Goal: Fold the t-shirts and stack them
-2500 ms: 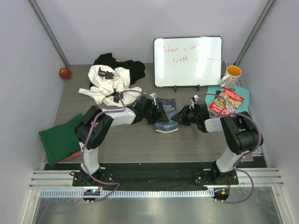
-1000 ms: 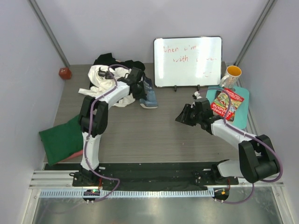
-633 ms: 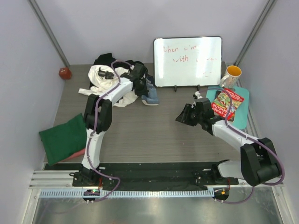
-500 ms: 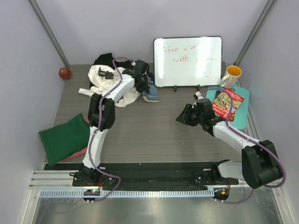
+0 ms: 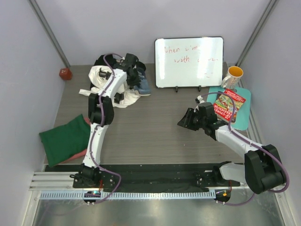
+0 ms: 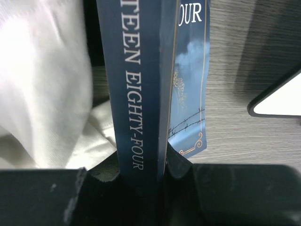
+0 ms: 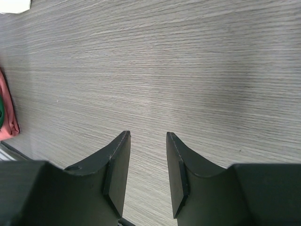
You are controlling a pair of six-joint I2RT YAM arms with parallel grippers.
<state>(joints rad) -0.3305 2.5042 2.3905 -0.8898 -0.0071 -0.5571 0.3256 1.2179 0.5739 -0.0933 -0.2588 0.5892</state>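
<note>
Nearest to the arm bases, at about 8 o'clock on the table [image 5: 150, 141], a dark green t-shirt [image 5: 61, 140] lies folded, with a salmon pink t-shirt [image 5: 81, 153] showing under its near edge; I judge this is the start of the stack. Toward 3 o'clock the right gripper [image 5: 184, 123] hovers low over bare wood. In its wrist view the right gripper [image 7: 147, 136] has its jaws apart, with nothing between them. Behind it, at 2 o'clock, a red-covered book [image 5: 228, 103] rests on the teal mat [image 5: 242, 118]. Far back, at 11 o'clock, the unfolded clothes are heaped: a white t-shirt [image 5: 106, 84] in front and a black t-shirt [image 5: 105, 60] behind. The left arm is stretched fully to the right side of this heap. Its left gripper [image 6: 141, 165] is clamped on the spine of a blue paperback [image 6: 136, 94], which touches the white cloth and stands just left of the whiteboard [image 5: 189, 61]. No shirt is gripped, so the step in hand seems to be clearing this book out of the way, not folding. The next move calls for laying the paperback on bare wood off the cloth, opening the jaws, then taking the white t-shirt by one edge and pulling it to the open middle, where the right gripper can help to spread it flat.
</note>
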